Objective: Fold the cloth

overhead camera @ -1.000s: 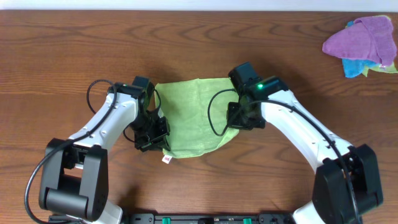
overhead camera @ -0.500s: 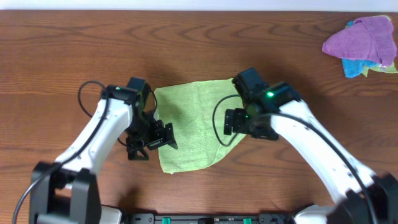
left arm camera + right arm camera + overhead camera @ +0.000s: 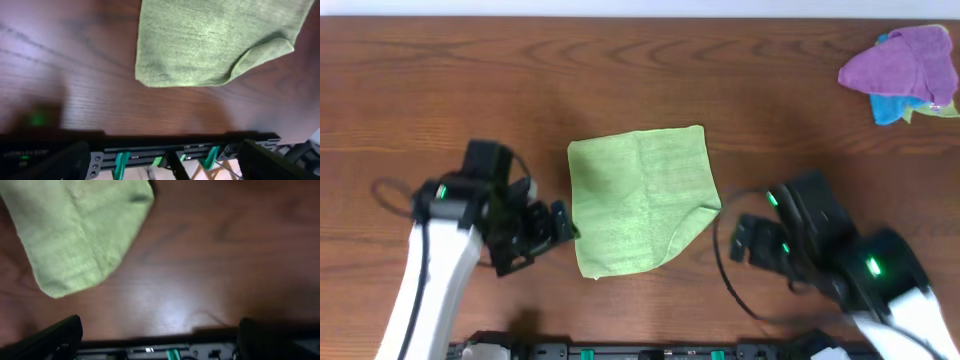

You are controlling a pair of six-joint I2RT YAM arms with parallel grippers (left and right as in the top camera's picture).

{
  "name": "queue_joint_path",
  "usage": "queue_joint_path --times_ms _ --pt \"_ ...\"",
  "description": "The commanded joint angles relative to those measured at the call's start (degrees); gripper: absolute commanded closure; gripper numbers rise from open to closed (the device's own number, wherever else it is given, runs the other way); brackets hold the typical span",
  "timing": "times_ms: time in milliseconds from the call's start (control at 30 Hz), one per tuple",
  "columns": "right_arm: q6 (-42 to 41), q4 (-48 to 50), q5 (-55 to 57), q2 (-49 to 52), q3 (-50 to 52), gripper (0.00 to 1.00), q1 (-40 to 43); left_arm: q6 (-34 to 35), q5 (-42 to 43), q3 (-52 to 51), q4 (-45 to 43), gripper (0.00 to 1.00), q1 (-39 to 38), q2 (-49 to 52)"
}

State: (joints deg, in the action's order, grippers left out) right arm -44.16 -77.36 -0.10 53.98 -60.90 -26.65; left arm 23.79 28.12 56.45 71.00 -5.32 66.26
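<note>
The cloth [image 3: 640, 200] lies on the tabletop [image 3: 720, 80], just right of the left hand [image 3: 552, 228] and left of the right hand [image 3: 739, 238]; both hands gape wide, holding nothing.

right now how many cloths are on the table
4: lime-green cloth at the centre; purple cloth on a blue and a yellow-green cloth in the far right corner. That pile may hide more.

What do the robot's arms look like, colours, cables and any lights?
The left arm and the right arm are alike: smooth white curved links with black joints and black wrist units. Each shows small green lights and a thin black cable looping out near the wrist. The fingers are black and blocky.
</note>
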Motion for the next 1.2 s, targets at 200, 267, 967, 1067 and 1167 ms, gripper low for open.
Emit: queue_joint_path --times_ms 200,267,967,1067,1167 --pt "-5.31 16.22 -4.04 -12.13 19.82 0.01 0.46 12.39 7.48 -17.44 -14.51 0.05 0.85 -16.70" --pt "-5.31 22.23 -6.29 -8.15 22.01 0.01 0.50 12.72 7.32 -17.44 -15.65 0.05 0.85 -16.44" --pt "-1.81 58.16 -16.90 23.89 20.15 0.09 6.88 14.56 7.45 -17.44 -17.97 0.05 0.81 -16.06" --pt "-1.36 58.36 -16.83 23.93 20.13 0.10 6.88 14.56 7.45 -17.44 -18.14 0.05 0.81 -16.06" --pt "-0.92 59.30 -15.82 23.96 20.13 0.11 6.86 14.58 7.45 -17.44 -18.67 0.05 0.81 -16.06"
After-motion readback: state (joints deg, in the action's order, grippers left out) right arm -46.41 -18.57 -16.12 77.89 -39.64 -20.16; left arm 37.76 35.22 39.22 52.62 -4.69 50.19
